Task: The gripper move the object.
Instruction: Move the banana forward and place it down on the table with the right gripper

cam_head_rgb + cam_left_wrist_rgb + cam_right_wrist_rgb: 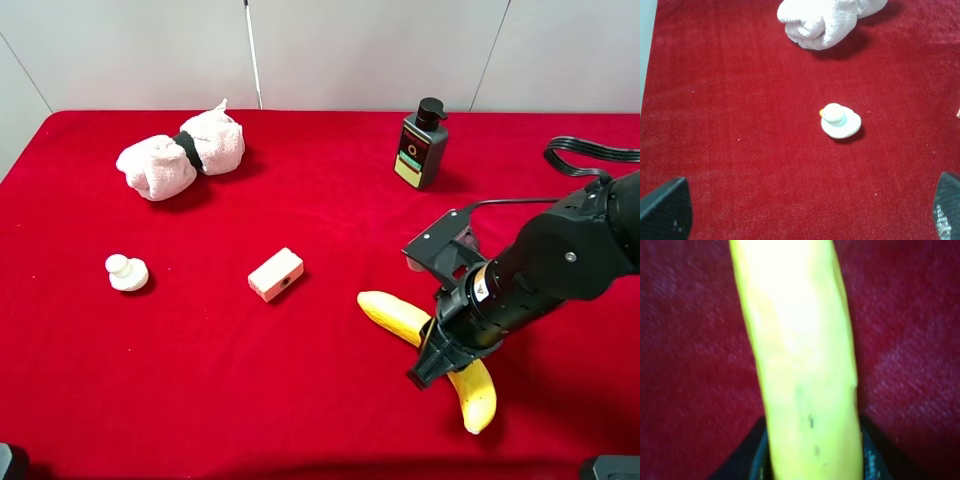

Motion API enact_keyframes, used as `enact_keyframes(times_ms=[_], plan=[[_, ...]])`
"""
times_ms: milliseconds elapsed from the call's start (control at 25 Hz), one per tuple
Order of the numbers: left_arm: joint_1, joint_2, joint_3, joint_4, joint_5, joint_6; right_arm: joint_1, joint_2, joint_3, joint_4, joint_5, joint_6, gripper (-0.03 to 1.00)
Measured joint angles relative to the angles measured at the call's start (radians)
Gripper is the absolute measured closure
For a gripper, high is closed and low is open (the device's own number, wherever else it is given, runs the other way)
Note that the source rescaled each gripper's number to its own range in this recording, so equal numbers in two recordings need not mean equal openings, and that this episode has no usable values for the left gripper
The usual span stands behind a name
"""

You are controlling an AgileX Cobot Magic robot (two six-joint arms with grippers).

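The object, a long curved yellow banana (pixel 392 311), lies on the red cloth at the front right. My right gripper (pixel 431 364) comes down on its middle and is shut on it. The right wrist view is filled by the banana (pixel 800 365), with a dark finger (pixel 752 462) on either side of it. My left gripper (pixel 807 220) is open, and only its two dark fingertips (pixel 667 210) show, far apart above bare red cloth. It holds nothing.
A small white duck (pixel 127 272) (pixel 840 120) sits at the left. A cream rectangular block (pixel 275 274) lies mid-table. A rolled pink towel (pixel 182 153) (pixel 825 20) rests at the back left, and a dark pump bottle (pixel 421 145) stands at the back right.
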Motion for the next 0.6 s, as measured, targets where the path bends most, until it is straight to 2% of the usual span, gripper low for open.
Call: enact_keyframes(times_ms=[600], plan=[[0.0, 0.0, 0.0, 0.0, 0.0, 0.0, 0.0, 0.0, 0.0, 0.002, -0.024, 0.0, 0.97]])
